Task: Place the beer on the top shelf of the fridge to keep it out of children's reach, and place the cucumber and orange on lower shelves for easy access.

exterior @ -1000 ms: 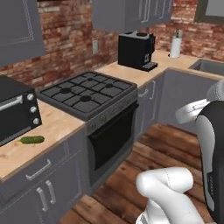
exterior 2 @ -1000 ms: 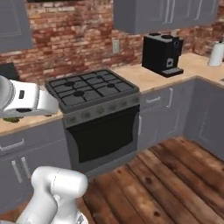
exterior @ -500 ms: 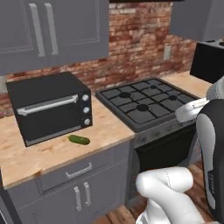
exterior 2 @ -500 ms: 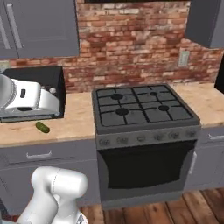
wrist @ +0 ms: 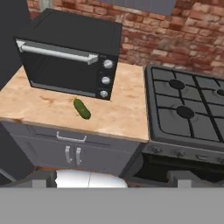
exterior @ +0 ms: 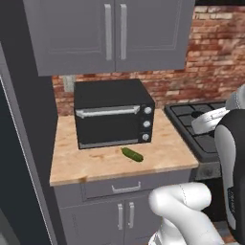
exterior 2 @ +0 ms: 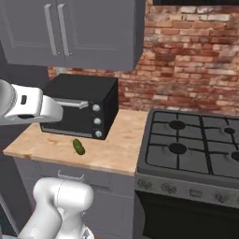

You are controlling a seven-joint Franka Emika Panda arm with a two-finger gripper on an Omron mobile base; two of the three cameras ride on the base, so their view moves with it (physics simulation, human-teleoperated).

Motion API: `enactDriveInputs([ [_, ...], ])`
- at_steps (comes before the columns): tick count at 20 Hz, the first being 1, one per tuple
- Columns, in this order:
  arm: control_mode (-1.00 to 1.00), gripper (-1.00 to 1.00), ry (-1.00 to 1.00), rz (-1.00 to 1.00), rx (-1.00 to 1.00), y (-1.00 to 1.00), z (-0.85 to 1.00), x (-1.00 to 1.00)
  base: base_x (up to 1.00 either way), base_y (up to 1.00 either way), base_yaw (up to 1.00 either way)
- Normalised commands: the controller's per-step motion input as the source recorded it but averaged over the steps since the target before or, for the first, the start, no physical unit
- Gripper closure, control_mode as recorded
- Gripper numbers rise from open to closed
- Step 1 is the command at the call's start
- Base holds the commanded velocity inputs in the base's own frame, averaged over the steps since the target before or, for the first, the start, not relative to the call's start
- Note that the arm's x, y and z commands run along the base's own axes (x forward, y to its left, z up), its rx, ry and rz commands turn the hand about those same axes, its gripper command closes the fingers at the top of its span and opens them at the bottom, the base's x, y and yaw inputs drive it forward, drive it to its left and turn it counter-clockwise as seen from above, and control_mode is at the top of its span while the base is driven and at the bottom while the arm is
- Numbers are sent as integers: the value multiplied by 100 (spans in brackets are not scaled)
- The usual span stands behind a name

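Just in front of the black countertop oven point(wrist: 70, 54), on the counter point(wrist: 122, 113): the cucumber point(wrist: 82, 108), lying flat, well apart from and below-ahead of the end effector point(wrist: 111, 177). Long axis diagonal, running from the oven front toward the counter edge. End effector jaws spread wide, holding nothing; wrist roll likely needed to close across the short axis.

Dark green cucumber point(exterior: 132, 154) on a pale, mottled wood-toned counter point(exterior: 158, 155), just in front of the black countertop oven point(exterior: 114, 114). The oven carries a silver-grey bar handle point(exterior: 113, 111) and three pale grey knobs point(exterior: 146, 124). Behind the oven, a brick wall point(exterior 2: 186, 60) in red-brown with light mortar lines. Above the oven, slate-grey cabinets point(exterior: 110, 33) with lighter grey vertical handles; below the counter, matching slate-grey drawer and doors point(exterior: 119, 210) with pale handles. Beside the oven, a black gas hob point(exterior 2: 196, 147) with dark grates over a grey knob panel.
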Motion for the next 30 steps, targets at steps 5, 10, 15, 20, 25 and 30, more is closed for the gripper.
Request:
enactDriveInputs([
  [5, 100, -100, 0, 0, 0, 0, 0, 0, 45, -1, 40],
  [10, 100, -100, 0, 0, 0, 0, 0, 0, 0, 0, 14],
  [15, -100, -100, 17, 1, -2, 0, -56, 4, 0, 0, 0],
  [20, -100, -100, 23, 0, 0, 0, -68, 32, 0, 0, 0],
  [25, -100, -100, 19, 0, 0, 9, -57, 39, 0, 0, 0],
  [30, -100, -100, 8, 0, 0, 8, -52, 43, 0, 0, 0],
])
